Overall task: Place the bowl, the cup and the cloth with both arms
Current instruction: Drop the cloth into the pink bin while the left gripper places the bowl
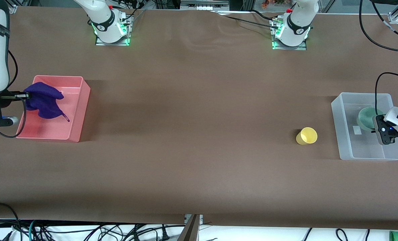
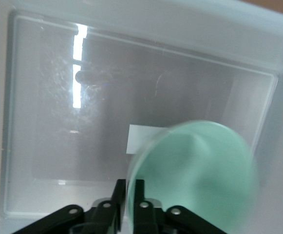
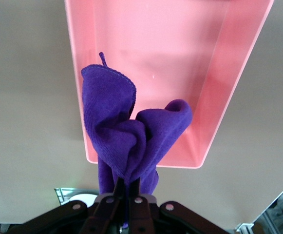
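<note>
both arms hold things over their bins.
right gripper (image 3: 126, 192) pinches the cloth (image 1: 44, 100) over the pink bin (image 1: 80, 110); left gripper (image 2: 129, 192) pinches the bowl (image 2: 195, 175) over the clear bin (image 1: 336, 120). next, each should let go; the cup (image 1: 306, 136) waits.

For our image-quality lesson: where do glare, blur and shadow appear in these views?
Left wrist view: bright glare streaks on the clear bin floor, and the bowl looks smeared. Front view: the pink bin casts a soft shadow on the table. Right wrist view: the cloth is sharp.

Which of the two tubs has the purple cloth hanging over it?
The pink plastic tub at the right arm's end; the right end effector holds the deep-purple fabric cloth over it.
</note>
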Controlling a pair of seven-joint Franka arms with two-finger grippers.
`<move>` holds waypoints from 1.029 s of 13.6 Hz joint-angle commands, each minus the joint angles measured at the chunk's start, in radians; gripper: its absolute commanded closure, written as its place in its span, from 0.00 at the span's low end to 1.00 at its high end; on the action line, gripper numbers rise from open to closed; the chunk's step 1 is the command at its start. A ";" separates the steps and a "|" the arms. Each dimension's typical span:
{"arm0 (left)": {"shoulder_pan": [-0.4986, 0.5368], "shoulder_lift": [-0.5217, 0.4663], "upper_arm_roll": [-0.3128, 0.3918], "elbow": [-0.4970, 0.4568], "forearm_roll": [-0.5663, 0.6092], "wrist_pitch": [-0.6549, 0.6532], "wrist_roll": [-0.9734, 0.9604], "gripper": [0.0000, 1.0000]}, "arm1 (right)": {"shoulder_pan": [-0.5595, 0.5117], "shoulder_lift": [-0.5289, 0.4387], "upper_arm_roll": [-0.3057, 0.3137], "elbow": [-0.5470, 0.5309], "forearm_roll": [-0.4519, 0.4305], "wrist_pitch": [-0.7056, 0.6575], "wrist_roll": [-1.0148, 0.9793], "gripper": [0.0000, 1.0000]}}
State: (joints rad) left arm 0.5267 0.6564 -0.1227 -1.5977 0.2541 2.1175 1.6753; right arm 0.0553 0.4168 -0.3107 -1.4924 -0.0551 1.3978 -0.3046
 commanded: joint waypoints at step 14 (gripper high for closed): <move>-0.079 -0.074 -0.272 0.048 -0.260 -0.303 -0.936 0.00 | 0.011 -0.193 0.304 0.098 0.066 0.001 0.170 0.00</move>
State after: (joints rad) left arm 0.4408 0.5450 -0.3937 -1.5594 0.0480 1.8190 0.7900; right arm 0.0818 0.2501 -0.0345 -1.3957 0.0220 1.4007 -0.1499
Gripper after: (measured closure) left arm 0.000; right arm 0.000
